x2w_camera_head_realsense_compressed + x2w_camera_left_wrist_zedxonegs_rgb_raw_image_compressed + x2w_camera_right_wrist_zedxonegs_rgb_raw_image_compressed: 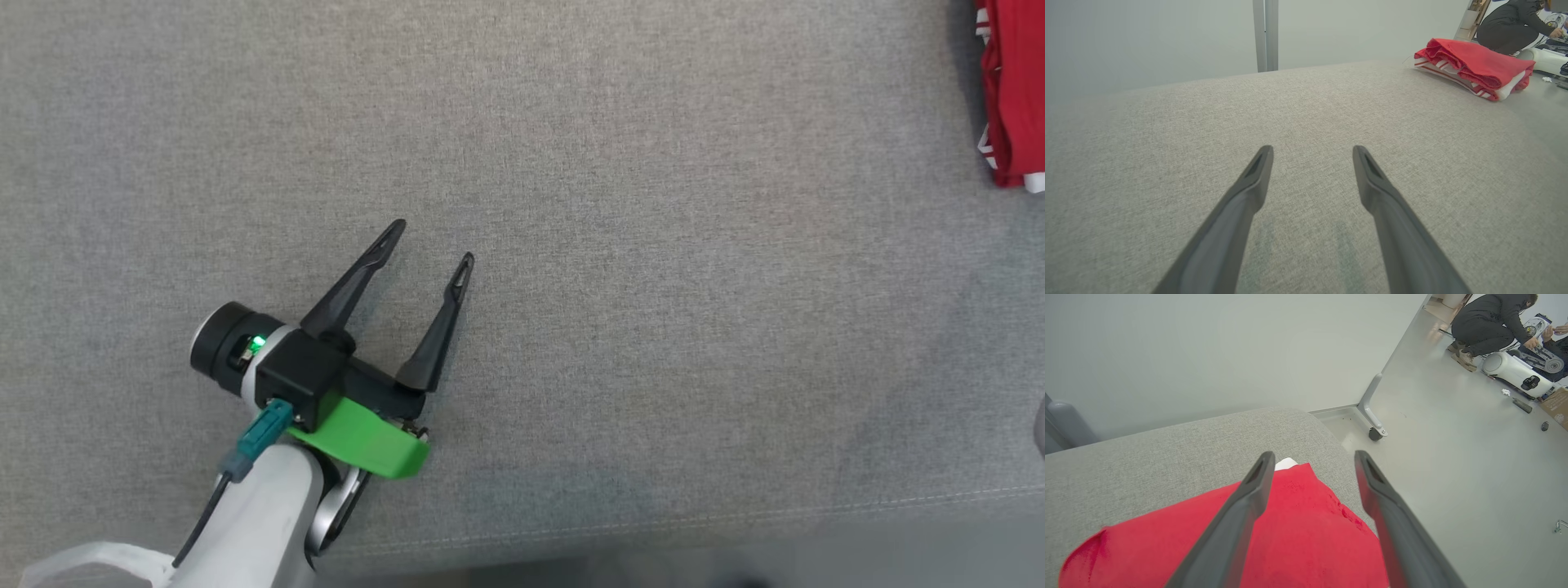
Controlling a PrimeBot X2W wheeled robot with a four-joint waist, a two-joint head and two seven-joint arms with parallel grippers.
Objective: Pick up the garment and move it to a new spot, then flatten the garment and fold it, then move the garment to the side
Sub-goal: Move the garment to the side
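Observation:
The garment (1012,90) is red with white stripes, folded into a compact stack at the far right edge of the grey cushion (620,245). The left wrist view shows the garment (1474,67) as a neat pile near the cushion's far right corner. My left gripper (431,242) rests open over bare fabric at the lower left, far from the garment, its fingers (1253,183) spread with nothing between them. My right gripper (1312,457) hangs open just above the garment (1298,535), fingers apart and holding nothing.
The cushion's right edge drops to a pale floor (1453,465) beside the garment. A wheeled metal leg (1372,416) stands near the corner. A person (1486,322) crouches by equipment on the floor far off. A wall (1147,36) runs behind the cushion.

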